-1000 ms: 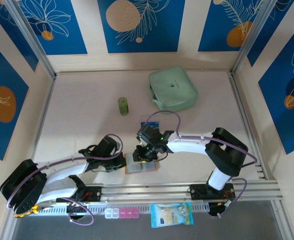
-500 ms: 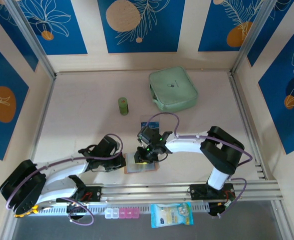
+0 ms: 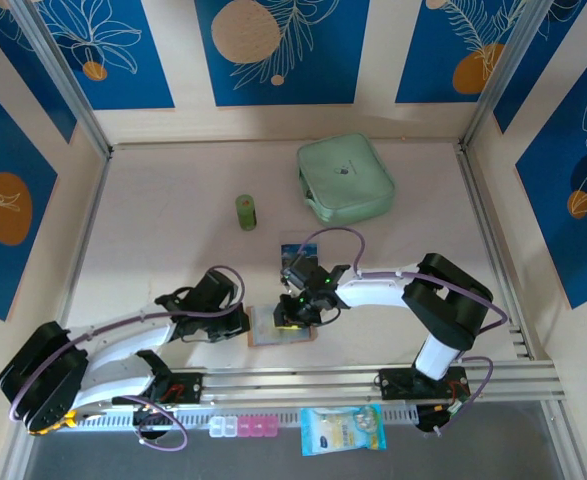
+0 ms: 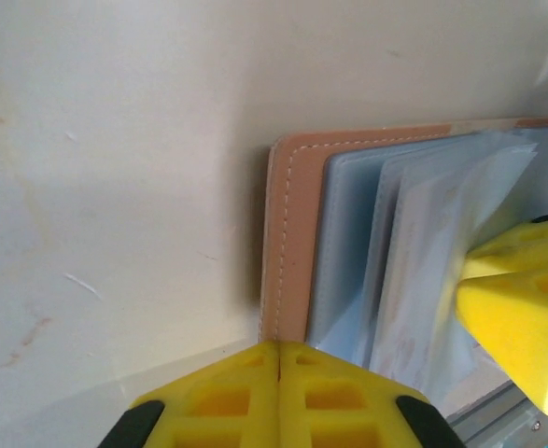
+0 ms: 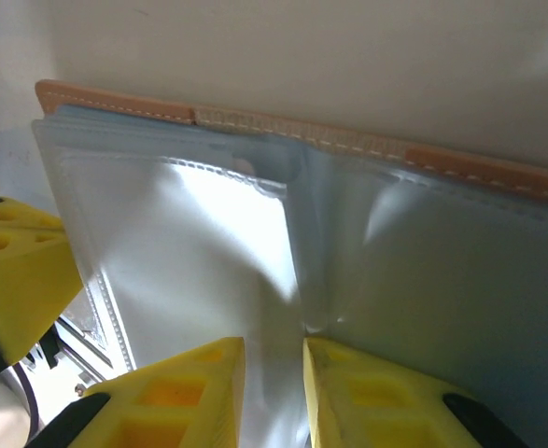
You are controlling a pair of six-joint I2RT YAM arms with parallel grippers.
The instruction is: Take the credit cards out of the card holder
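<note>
The card holder [image 3: 276, 330] lies open on the table near the front rail, tan leather [image 4: 288, 252] outside, clear sleeves [image 5: 208, 252] inside. My left gripper [image 3: 245, 325] is shut, its tips [image 4: 280, 347] touching the holder's left edge with nothing between them. My right gripper [image 3: 295, 315] hovers over the sleeves, its jaws [image 5: 274, 353] a narrow gap apart astride the fold between two pages. Its yellow finger [image 4: 521, 308] shows in the left wrist view. A pale printed sheet [image 4: 423, 271] sits in the sleeves. One blue credit card [image 3: 294, 249] lies on the table behind the right wrist.
A mint-green zip case [image 3: 345, 178] lies at the back right and a small green cylinder [image 3: 246, 211] at mid-table. The metal rail [image 3: 373, 378] runs along the front edge, with a pill box [image 3: 243, 427] and a printed packet [image 3: 341, 430] below it.
The right wrist has shifted slightly sideways over the holder. The left arm has barely moved.
</note>
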